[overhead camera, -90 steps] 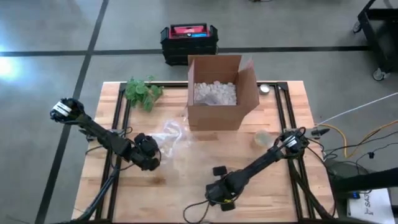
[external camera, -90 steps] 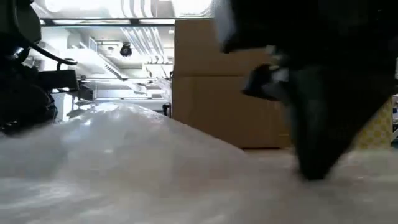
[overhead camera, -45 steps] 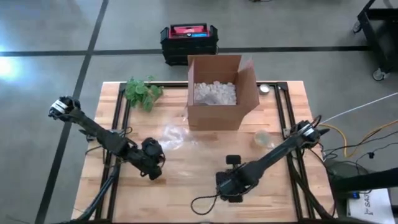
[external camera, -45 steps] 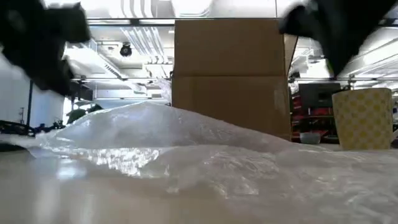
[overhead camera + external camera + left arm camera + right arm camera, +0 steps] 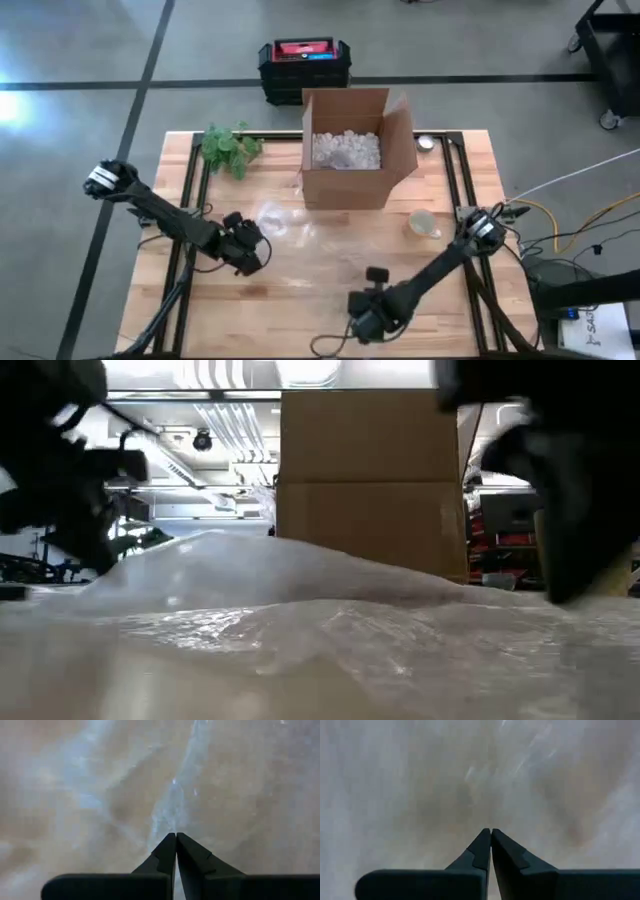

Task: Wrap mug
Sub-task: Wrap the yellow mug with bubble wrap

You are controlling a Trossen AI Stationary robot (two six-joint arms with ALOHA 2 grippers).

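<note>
From above, the mug stood right of the open cardboard box, off the clear wrap spread across the table. The left gripper sat at the wrap's left edge, the right gripper at its near edge. From table height, wrap billowed before the box. Each wrist view showed its jaws pinched together on the wrap.

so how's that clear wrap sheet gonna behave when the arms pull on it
The wrap sheet is probably floppy: in the low view it lies in rumpled humps, not flat. Thin and see-through, it's likely very light and may drag or bunch. Both the left gripper and the right gripper show fingers pressed together, apparently pinching film.
</note>
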